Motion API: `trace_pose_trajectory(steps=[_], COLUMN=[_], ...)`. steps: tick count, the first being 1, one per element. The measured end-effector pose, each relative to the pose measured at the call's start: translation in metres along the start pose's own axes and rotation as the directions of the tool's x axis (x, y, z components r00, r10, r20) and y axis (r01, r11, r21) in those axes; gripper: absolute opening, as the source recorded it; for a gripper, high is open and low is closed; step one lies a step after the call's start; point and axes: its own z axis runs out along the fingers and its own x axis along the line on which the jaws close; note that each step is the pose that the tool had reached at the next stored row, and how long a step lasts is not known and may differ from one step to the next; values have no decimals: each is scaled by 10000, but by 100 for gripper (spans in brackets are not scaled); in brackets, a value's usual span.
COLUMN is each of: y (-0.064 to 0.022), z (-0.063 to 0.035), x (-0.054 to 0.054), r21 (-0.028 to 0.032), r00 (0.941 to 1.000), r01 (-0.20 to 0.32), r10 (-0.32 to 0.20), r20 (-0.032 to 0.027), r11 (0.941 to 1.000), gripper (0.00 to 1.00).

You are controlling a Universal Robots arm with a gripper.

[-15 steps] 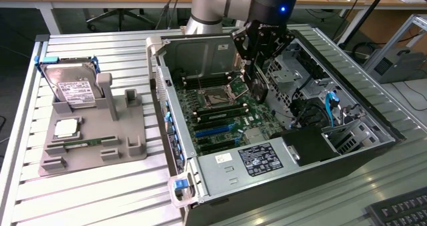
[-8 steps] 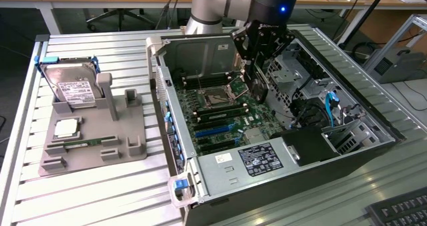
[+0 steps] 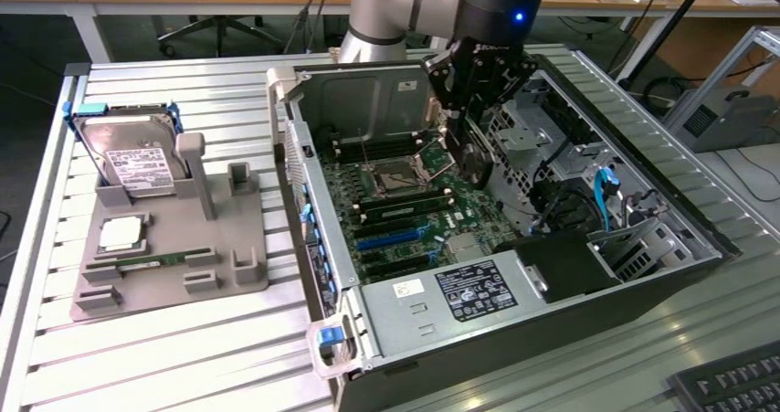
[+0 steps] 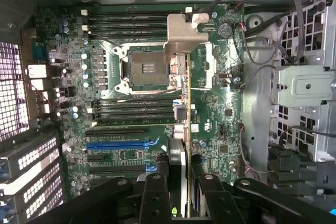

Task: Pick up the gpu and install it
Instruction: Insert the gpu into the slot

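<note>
My gripper point(image 3: 467, 110) hangs over the open computer case point(image 3: 682, 275), shut on the gpu point(image 3: 472, 161). The card hangs edge-down from the fingers, above the motherboard point(image 3: 403, 202) near the CPU socket point(image 3: 396, 170). In the wrist view the gpu point(image 4: 179, 77) appears edge-on as a thin strip running out from between the two black fingers point(image 4: 156, 184), and its silvery end bracket point(image 4: 185, 30) lies over the memory slots. The blue expansion slot point(image 4: 122, 144) lies off to one side of the card, with nothing in it.
On the exterior view's left, a grey holder tray point(image 3: 159, 275) carries a hard drive point(image 3: 134, 161), a CPU point(image 3: 120, 235) and a memory stick point(image 3: 146, 264). The case also holds a power supply point(image 3: 458, 293), drive cages point(image 3: 524, 138) and loose cables point(image 3: 604, 197).
</note>
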Motion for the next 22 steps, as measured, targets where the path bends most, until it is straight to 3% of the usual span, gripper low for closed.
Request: trace_pose_trajectory(steps=[6,11,18,19,22], y=[0,0,0,1,1], z=[0,3,6,7,9], x=[0,0,0,0,0], r21=[-9,-21,-31,-32,-35], r00=[9958,9860,9656,9586,9462], r01=[917,1664,2592,2841,3227], r10=[-917,-1664,-2591,-2840,-3225], r20=[71,131,208,229,263], r11=[9958,9861,9658,9588,9465], gripper=[27,27,27,27,27])
